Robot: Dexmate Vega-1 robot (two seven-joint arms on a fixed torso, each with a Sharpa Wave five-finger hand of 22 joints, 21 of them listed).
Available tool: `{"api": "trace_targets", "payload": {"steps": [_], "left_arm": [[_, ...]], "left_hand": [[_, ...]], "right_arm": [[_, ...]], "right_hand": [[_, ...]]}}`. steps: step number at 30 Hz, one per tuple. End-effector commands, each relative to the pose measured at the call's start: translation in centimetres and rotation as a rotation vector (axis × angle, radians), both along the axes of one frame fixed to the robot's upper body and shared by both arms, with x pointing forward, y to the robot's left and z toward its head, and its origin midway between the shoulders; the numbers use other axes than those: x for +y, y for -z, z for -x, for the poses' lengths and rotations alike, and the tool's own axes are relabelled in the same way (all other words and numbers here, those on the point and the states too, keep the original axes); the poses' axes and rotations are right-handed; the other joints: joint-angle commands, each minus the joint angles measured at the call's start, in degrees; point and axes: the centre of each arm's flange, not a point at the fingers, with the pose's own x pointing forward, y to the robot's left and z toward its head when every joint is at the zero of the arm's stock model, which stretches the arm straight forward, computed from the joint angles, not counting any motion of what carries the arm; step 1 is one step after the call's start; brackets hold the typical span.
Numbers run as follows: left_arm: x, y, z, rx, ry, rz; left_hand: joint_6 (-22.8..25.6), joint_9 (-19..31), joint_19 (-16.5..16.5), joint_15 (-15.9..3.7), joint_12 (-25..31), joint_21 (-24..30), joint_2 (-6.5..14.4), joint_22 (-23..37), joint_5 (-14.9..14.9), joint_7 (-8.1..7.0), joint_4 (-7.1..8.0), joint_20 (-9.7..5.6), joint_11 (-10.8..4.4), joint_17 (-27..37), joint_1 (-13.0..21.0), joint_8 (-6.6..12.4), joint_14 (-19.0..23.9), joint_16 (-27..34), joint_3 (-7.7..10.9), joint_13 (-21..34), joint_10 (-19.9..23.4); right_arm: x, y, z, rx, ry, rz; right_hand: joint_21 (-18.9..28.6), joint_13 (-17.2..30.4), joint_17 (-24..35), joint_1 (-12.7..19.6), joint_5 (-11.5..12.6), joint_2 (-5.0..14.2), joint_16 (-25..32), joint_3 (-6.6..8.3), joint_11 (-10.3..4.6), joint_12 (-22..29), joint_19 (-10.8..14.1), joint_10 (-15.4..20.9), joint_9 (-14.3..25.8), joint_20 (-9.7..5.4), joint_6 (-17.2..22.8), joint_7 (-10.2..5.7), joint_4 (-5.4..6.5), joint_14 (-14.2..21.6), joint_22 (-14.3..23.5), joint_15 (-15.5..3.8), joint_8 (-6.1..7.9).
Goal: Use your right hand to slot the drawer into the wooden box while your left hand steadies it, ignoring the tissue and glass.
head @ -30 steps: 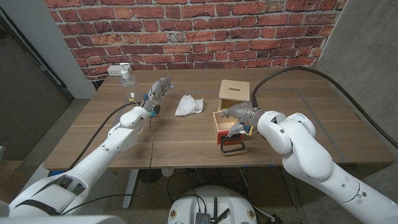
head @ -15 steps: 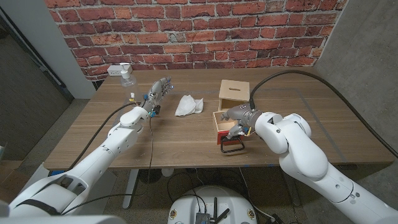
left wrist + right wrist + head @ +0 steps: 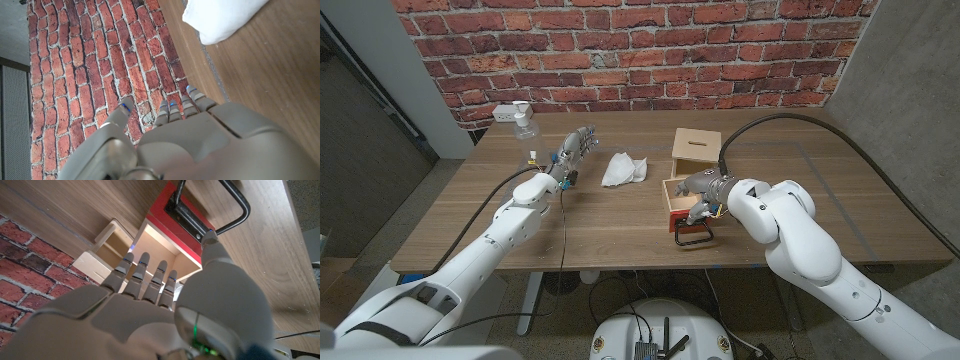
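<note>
We see the drawer [image 3: 681, 205], red-fronted with a black handle, lying on the desk [image 3: 470, 215] just in front of the wooden box [image 3: 697, 153], open side up, not yet slotted in. Our right hand [image 3: 701, 192] hovers over the drawer's open tray, fingers [image 3: 145, 275] extended side by side and holding nothing, thumb near the handle. Our left hand [image 3: 574, 150] is well apart from the box, beyond the tissue [image 3: 623, 169], fingers loosely spread and empty. By our reckoning, grasping, steadying and insertion all remain.
</note>
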Motion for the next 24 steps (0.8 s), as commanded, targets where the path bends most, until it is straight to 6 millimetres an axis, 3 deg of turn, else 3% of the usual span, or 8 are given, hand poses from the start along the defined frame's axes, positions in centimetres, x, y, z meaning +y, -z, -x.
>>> {"api": "trace_targets", "payload": {"steps": [1, 10, 13, 24], "left_arm": [[-0.25, 0.08, -0.36, 0.008, 0.009, -0.003], [-0.26, 0.29, -0.48, 0.018, 0.010, -0.002], [-0.26, 0.44, -0.51, 0.023, 0.008, -0.002], [-0.36, 0.71, -0.64, 0.028, 0.015, 0.003]], "left_hand": [[0.57, 0.08, 0.25, -0.13, 0.32, 0.22, 3.80, 0.20, -0.05, -0.22, -0.02, -2.49, 0.00, 0.15, -0.51, 0.06, 0.42, 0.15, 0.57, 0.30, 0.56], [0.63, 0.09, 0.26, -0.19, 0.35, 0.22, 3.80, 0.20, -0.05, -0.24, -0.08, -2.49, -0.20, 0.14, -0.52, 0.07, 0.68, 0.20, 0.69, 0.31, 0.70], [0.66, 0.09, 0.29, -0.21, 0.35, 0.23, 3.81, 0.21, -0.05, -0.22, -0.10, -2.48, -0.18, 0.13, -0.52, 0.08, 0.76, 0.21, 0.72, 0.31, 0.74], [0.71, 0.09, 0.30, -0.27, 0.35, 0.22, 3.82, 0.21, -0.05, -0.21, -0.15, -2.51, -0.14, 0.13, -0.54, 0.08, 0.97, 0.22, 0.85, 0.31, 0.83]], "right_arm": [[0.36, 0.33, -0.38, 0.000, 0.007, 0.017], [0.71, 0.52, -0.47, -0.015, 0.009, 0.036], [0.75, 0.62, -0.51, -0.013, 0.004, 0.042], [0.92, 0.89, -0.75, -0.017, -0.001, 0.056]], "right_hand": [[-0.30, 0.15, -0.16, 1.16, -0.17, -0.23, -0.37, 0.46, -0.19, 0.14, -0.90, 0.58, 0.33, 0.18, 0.60, 0.03, -0.04, -0.28, 0.31, -7.16, 0.10], [-0.53, 0.18, -1.15, 2.51, -0.17, -0.34, -1.08, 0.89, -0.83, 0.03, -2.65, 1.03, 0.36, 1.19, 1.42, -0.21, -0.07, -0.35, 0.30, -8.07, 0.12], [-0.16, 0.16, -1.63, 2.92, -0.24, -0.07, -1.22, 1.04, -0.97, -0.14, -2.23, 1.14, 0.36, -1.12, 1.71, -0.06, 0.21, -0.02, 0.28, -8.28, 0.03], [0.36, 0.24, -2.19, 3.44, -0.38, 0.44, -0.90, 1.23, -1.35, -0.26, -0.90, 1.70, 0.35, -2.36, 2.75, -0.06, 0.53, 1.66, 0.27, -9.03, 0.07]]}}
